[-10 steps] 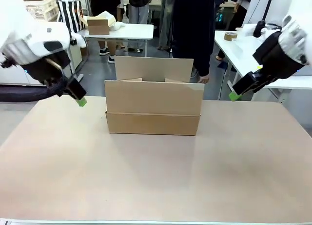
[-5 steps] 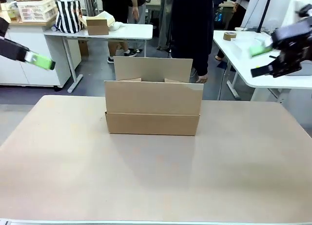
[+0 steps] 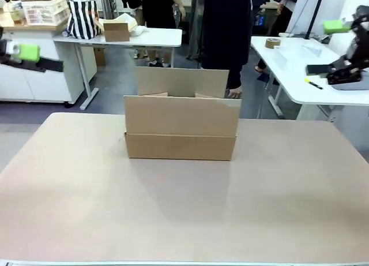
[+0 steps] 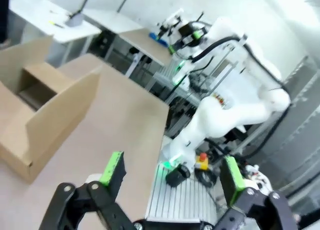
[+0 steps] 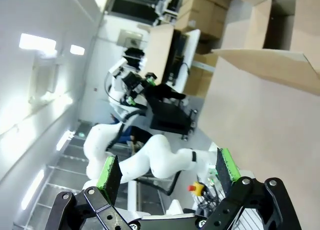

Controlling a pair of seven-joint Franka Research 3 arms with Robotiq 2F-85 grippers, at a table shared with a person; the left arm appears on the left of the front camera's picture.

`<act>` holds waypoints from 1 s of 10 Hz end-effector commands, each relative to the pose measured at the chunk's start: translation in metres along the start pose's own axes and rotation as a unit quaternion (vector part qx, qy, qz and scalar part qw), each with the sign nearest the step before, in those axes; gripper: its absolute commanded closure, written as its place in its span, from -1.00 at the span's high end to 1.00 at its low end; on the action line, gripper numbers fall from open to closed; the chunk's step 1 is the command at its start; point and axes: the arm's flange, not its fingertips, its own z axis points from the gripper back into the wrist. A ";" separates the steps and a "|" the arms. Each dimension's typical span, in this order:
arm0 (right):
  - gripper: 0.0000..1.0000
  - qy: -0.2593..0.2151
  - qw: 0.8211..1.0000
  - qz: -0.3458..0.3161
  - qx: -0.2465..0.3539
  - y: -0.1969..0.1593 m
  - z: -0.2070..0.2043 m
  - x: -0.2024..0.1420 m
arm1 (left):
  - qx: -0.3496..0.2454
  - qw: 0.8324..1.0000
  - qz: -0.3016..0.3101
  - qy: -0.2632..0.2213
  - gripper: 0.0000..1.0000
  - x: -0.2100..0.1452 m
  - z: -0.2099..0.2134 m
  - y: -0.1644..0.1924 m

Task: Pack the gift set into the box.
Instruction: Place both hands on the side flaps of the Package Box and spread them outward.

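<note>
Straight ahead from the front, the box point(image 3: 181, 126) sits on the table point(image 3: 184, 208) toward its far side, flaps up, the back flap standing tallest. A person point(image 3: 226, 35) stands just behind it, a hand low by the right rear corner. Both arms are pulled well away to the frame edges: the left gripper point(image 3: 26, 53) high at the left, the right gripper point(image 3: 340, 47) high at the right over a side table. From here I can't tell how either pair of jaws stands, and no gift set shows anywhere on the table.

Over on the left wrist view, the left gripper point(image 4: 172, 175) is spread wide with nothing between its green pads point(image 4: 113, 167). It looks down on the box point(image 4: 37, 115) from the side and shows what the front view hides: the inside, which looks empty as far as I can see.

Lastly, the right wrist view has the right gripper point(image 5: 166, 171) released too, jaws apart and bare, with a flap of the box point(image 5: 270, 55) at the upper right.

My guess is that the box is light, stiff corrugated board that would slide easily on this smooth top. Its flaps bend, so I would take it by the walls or steady it at a corner rather than pinch a flap.
</note>
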 end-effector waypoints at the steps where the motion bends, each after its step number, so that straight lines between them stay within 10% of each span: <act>1: 1.00 -0.001 1.000 0.029 -0.011 0.007 0.000 0.001 | 0.023 0.999 -0.022 0.011 1.00 0.005 0.002 -0.009; 5: 1.00 -0.001 1.000 0.029 -0.011 0.007 0.000 0.001 | 0.032 0.999 -0.006 0.024 1.00 0.003 0.003 -0.008; 10: 1.00 -0.001 1.000 0.029 -0.011 0.007 0.000 0.001 | 0.200 0.951 0.147 0.184 1.00 0.134 -0.109 0.019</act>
